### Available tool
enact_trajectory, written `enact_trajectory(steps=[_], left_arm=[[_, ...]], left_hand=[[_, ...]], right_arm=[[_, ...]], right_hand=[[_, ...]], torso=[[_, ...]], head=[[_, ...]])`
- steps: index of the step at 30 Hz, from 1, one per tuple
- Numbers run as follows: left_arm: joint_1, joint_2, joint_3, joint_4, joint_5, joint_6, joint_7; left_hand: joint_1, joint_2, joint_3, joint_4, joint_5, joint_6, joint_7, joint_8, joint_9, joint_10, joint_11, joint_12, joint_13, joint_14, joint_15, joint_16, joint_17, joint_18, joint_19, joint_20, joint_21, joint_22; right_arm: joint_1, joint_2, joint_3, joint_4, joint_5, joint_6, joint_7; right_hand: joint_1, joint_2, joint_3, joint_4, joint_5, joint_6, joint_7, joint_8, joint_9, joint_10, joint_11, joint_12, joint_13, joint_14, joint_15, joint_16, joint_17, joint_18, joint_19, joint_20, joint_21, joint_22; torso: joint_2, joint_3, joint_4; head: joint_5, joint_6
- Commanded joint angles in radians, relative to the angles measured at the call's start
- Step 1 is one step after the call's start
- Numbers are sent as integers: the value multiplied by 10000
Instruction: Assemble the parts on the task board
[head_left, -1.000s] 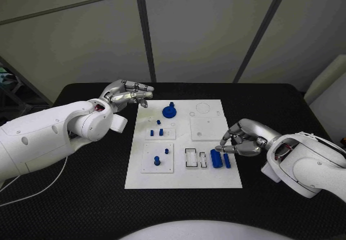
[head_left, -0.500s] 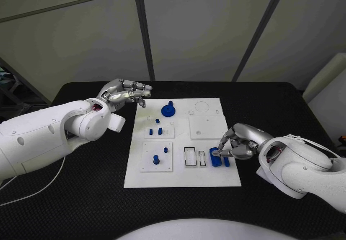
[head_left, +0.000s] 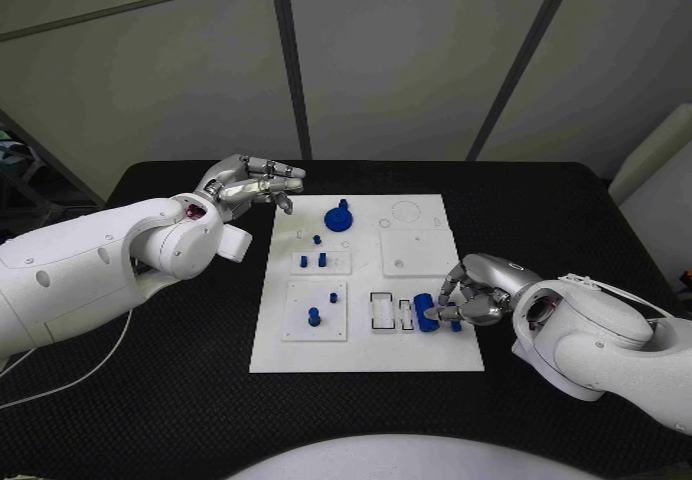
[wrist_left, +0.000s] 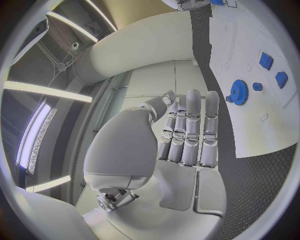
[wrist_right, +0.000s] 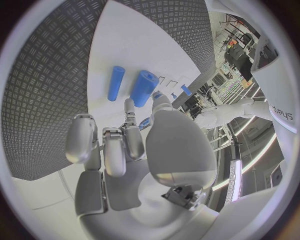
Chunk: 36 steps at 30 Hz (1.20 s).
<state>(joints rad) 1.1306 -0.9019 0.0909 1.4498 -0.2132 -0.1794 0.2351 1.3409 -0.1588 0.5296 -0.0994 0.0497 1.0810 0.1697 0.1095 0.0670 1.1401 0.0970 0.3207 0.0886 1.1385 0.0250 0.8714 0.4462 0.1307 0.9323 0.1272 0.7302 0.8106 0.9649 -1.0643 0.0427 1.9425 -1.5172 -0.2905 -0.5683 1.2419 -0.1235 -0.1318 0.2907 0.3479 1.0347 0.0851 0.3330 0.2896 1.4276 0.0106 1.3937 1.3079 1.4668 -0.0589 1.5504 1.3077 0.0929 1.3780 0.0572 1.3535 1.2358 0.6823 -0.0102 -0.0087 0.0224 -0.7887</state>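
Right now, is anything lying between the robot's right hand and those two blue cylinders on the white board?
No. In the right wrist view, only bare board separates the right hand's fingers from the thick cylinder and thin cylinder.

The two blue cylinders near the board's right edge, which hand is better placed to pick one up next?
Probably the right hand: it hovers right by the blue cylinders, while the left hand sits off the task board at its far corner.
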Motion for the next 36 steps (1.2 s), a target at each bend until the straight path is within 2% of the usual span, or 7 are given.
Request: enact_trajectory(steps=[1, 8, 13, 17, 27, 31, 36], left_arm=[[12, -6, 6, 23, 17, 70, 61], [12, -9, 6, 28, 17, 90, 45], [12, -11, 6, 27, 17, 101, 33], [12, -17, 6, 19, 17, 105, 27], [12, -12, 6, 17, 17, 125, 5], [12, -14, 6, 17, 17, 126, 2], [12, -11, 6, 17, 17, 128, -3]], left_hand=[[-18, 42, -29, -37, 24, -29, 11, -61, -9, -57, -2, -41, -13, -94, -1, -13, -15, 482, -65, 2, 2, 17], [-30, 47, -35, -32, 25, -30, 13, -60, -8, -62, 0, -37, -14, -105, 2, -12, -20, 483, -78, 7, -3, 21], [-30, 47, -35, -32, 25, -30, 13, -60, -8, -62, 0, -37, -14, -105, 2, -12, -20, 483, -78, 7, -3, 21], [-30, 47, -35, -32, 25, -30, 13, -60, -8, -62, 0, -37, -14, -105, 2, -12, -20, 483, -78, 7, -3, 21], [-33, 53, -35, -31, 25, -32, 14, -61, -7, -66, 1, -36, -15, -110, 3, -11, -22, 483, -84, 9, -5, 24], [-33, 53, -35, -31, 25, -32, 14, -61, -7, -66, 1, -36, -15, -110, 3, -11, -22, 483, -84, 9, -5, 24], [-33, 53, -35, -31, 25, -32, 14, -61, -7, -66, 1, -36, -15, -110, 3, -11, -22, 483, -84, 9, -5, 24]], right_arm=[[-13, 68, -2, -22, -450, 309, -264], [-99, 314, -3, -195, -564, 344, -355], [-249, 555, -3, -321, -587, 317, -414], [-329, 696, -3, -401, -594, 306, -470], [-376, 858, -2, -528, -565, 505, -631], [-379, 867, -2, -540, -611, 400, -697], [-380, 818, -2, -522, -660, 79, -867]], right_hand=[[-71, -41, -83, 17, -36, -78, -10, 70, 22, -34, -11, -72, 278, 953, 40, 11, 2219, -189, 62, -9, 36, 15], [-123, -34, -151, 23, -82, -83, -20, 126, 71, -37, -20, -78, 284, 953, 33, 12, 2222, -189, 59, -13, 36, 19], [-246, -40, -261, 32, -179, -130, -26, 193, 140, -42, -25, -91, 290, 951, 27, 8, 2214, -189, 54, -19, 32, 20], [-277, -40, -284, 34, -196, -141, -28, 209, 155, -41, -26, -92, 294, 951, 26, 7, 2213, -188, 51, -20, 29, 17], [-285, -100, -347, 15, -177, -211, -20, 240, 198, -81, -21, -141, 251, 954, 28, 14, 2227, -184, 33, -20, 11, -4], [302, 62, -200, -110, 240, -284, -22, 350, 305, -83, -23, -144, 284, 955, 26, 17, 2234, -186, 33, -22, 15, 13], [1116, 285, 24, -448, 1372, -360, -28, 469, 423, -84, -44, -163, 312, 958, 4, 25, 2251, -188, 38, -42, 21, 28]], torso=[[-4, -2, -3], [-6, -6, -1], [4, -3, 12], [-7, -3, -2], [-7, -7, 0], [-13, -8, 7], [-17, -3, -5]], head=[[10, -14], [4, -42], [9, -56], [35, -74], [31, -66], [28, -60], [39, -59]])
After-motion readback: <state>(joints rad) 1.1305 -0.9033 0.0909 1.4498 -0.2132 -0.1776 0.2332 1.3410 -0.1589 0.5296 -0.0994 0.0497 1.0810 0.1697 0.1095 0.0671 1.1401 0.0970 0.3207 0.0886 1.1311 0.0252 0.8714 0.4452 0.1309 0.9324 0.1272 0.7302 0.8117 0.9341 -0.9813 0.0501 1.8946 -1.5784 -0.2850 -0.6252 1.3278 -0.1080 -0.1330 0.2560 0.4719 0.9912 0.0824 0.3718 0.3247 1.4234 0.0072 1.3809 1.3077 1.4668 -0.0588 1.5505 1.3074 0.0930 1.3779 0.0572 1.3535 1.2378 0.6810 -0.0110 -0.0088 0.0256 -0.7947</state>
